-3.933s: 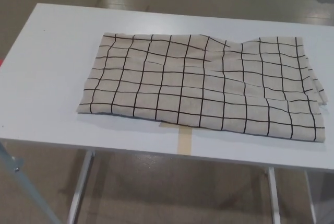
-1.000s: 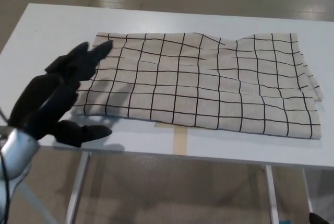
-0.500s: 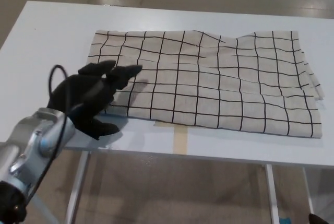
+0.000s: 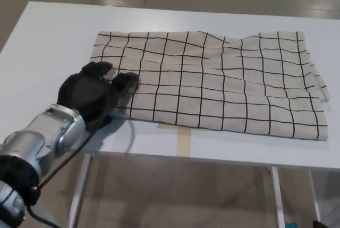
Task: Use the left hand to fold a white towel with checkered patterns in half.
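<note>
One hand on the towel's near-left corner

One hand only is in my view: the left hand, black, coming in from the lower left on its silver forearm. It lies low over the near-left corner of the checkered towel. Its fingers are curled and rest on the cloth, the thumb well apart from the others, with the knuckles up. I cannot tell from this angle if they already pinch the fabric or only press on it, because the palm hides the edge of the cloth below it. A thin black cable hangs in a loop under the wrist, in front of the worktop edge.

The towel is white to cream with thin black grid lines. It lies spread out and nearly flat on the white worktop, long side running left to right, and it covers most of the middle and the right part. Some soft wrinkles cross it near the top middle. At the right end I see layered edges, a little uneven.

A strip of beige tape is stuck on the worktop at the near edge, and its far end goes under the towel's front border. Below the worktop the metal legs and the grey floor show.
</note>
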{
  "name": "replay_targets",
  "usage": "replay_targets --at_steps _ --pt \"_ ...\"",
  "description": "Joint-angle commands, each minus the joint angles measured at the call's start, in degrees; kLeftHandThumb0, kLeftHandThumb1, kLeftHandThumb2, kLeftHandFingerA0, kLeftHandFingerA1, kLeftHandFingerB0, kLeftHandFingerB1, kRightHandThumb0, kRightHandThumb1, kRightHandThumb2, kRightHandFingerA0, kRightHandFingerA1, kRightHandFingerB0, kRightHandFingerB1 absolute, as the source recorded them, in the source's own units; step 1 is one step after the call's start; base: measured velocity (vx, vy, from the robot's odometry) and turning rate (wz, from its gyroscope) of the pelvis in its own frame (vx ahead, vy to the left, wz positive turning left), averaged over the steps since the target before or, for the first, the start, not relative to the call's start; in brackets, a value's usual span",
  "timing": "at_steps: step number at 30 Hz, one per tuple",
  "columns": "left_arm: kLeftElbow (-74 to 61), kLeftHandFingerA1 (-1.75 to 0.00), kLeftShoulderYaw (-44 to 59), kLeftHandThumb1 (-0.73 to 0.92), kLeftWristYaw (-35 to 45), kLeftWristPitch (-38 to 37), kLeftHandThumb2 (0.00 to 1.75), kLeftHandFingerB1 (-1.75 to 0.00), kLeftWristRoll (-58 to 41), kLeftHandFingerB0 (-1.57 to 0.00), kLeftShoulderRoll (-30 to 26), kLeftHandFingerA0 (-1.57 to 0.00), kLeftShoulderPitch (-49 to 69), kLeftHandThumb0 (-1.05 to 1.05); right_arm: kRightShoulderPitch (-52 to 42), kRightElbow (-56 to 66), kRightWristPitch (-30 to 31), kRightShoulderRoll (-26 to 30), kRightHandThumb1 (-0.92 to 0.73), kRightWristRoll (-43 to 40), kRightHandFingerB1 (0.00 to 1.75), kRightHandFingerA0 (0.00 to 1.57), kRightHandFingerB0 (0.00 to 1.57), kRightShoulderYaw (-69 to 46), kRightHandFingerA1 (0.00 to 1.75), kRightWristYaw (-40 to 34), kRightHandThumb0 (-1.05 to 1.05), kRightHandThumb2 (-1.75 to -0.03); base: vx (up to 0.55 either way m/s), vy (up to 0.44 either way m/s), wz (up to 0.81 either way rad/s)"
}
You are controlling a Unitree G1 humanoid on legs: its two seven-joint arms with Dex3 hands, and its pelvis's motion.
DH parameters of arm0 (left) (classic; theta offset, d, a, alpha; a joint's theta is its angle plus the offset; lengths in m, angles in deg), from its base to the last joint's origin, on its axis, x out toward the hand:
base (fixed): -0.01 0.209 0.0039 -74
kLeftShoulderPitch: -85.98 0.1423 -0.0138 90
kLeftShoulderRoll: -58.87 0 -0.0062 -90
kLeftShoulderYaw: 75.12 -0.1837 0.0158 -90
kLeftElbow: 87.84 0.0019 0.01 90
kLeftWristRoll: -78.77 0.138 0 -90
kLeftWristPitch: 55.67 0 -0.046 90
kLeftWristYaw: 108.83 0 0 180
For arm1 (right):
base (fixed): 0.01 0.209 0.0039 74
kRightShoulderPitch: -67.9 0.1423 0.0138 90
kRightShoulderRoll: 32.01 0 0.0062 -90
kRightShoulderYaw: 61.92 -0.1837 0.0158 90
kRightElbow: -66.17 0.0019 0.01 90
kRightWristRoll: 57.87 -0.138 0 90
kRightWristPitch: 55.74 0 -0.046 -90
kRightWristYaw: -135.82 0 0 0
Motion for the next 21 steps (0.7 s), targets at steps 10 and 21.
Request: replay_targets --at_steps 10,21 --pt "12.33 -0.24 -7.77 0.53 -8.31 4.52 0.62 -0.21 5.46 -0.07 6.09 -0.08 -2.75 -0.31 -1.25 -0.17 -2.47 -0.12 -0.81 0.77 0.42 0.37 0.34 0.25 0.44 -1.52 -0.40 -0.63 0.00 0.000 0.00" --pt "18.48 -0.29 -10.57 0.54 -9.89 7.26 0.60 -0.31 4.93 -0.11 12.09 -0.15 -2.84 -0.35 -2.19 1.26 -1.83 -0.03 -0.81 0.21 0.42 0.36 0.34 0.44 0.43 -0.84 -0.40 -0.63 0.00 0.000 0.00"
